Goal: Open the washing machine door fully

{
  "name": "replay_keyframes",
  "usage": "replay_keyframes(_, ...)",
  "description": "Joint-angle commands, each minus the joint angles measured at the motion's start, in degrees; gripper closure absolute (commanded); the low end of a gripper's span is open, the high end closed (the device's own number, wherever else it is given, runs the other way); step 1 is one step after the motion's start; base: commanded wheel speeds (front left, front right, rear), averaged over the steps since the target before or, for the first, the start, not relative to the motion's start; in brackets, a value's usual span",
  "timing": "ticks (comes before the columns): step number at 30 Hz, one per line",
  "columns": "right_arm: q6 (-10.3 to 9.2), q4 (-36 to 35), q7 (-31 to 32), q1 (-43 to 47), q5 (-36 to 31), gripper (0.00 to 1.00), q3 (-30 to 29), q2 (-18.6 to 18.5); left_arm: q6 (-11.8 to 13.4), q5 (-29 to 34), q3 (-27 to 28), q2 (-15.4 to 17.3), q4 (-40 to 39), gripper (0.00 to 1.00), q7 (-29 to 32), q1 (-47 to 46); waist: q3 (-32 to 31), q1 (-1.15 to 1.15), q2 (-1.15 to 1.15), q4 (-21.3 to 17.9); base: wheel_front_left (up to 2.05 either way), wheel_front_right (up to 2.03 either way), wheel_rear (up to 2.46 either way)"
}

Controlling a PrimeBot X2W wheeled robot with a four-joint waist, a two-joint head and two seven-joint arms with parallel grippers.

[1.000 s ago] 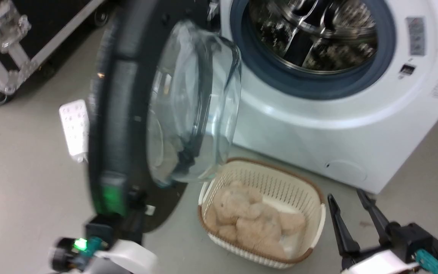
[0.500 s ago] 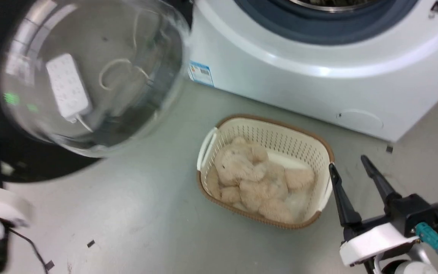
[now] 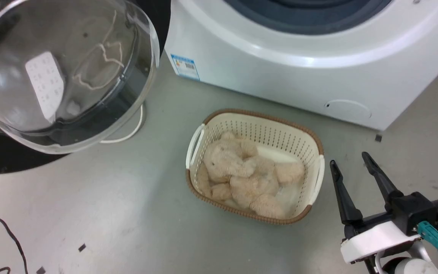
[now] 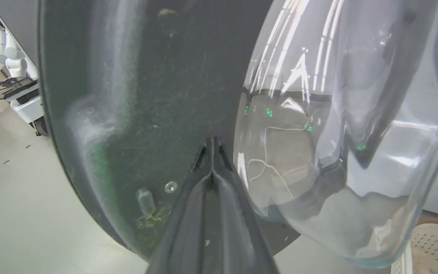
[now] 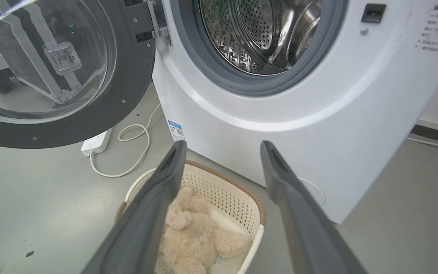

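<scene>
Laundry-room floor (image 3: 127, 213), seen from the robot's head: the washing machine door (image 3: 63, 76) stands wide open at the left of the washing machine (image 3: 280, 76). Its clear glass bowl bulges toward the camera, and its black ring faces away from the drum opening. The left wrist view shows the left claw (image 4: 211, 141) with its two dark fingers pressed together, tips at the door's black inner face beside the glass. The right claw (image 3: 348, 158) hovers low at the right with fingers spread apart and nothing between them, near a cream basket (image 3: 263, 131) that holds a beige plush toy (image 3: 242, 175). The basket sits on the floor just in front of the machine, between its blue sticker (image 3: 184, 66) and round flap (image 3: 348, 111). In the right wrist view, a white power strip (image 5: 96, 141) and looped cable (image 5: 135, 160) lie under the open door.
</scene>
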Motion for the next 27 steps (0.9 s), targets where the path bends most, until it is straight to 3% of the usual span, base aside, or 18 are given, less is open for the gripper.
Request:
replay_keyframes(1,-0.05,0.20,-0.70,-0.71,0.38,0.00,-0.26,0.04,-0.19,0.46,-0.39,-0.38,-0.14,1.00,-0.58,-0.42,-1.60,-0.01,0.00,-0.50,0.00,0.00,0.00)
replay_keyframes(7,-0.05,0.79,-4.34,-0.05,1.96,0.00,-3.66,0.04,-0.89,-0.87,-1.33,-5.45,-9.58,1.00,-1.77,1.59,-7.26,-0.01,0.00,-2.40,0.00,0.00,0.00)
replay_keyframes(16,-0.05,0.97,-6.46,2.45,2.05,0.00,-5.27,0.04,1.39,1.49,-9.08,-12.81,-24.46,1.00,0.60,11.21,-15.22,-0.01,0.00,-9.78,0.00,0.00,0.00)
replay_keyframes(27,-0.05,0.98,-5.84,7.35,3.10,0.00,-3.00,0.04,5.57,5.34,-16.86,-19.35,-26.98,1.00,0.66,21.89,-19.06,-0.01,0.00,-16.26,0.00,0.00,0.00)
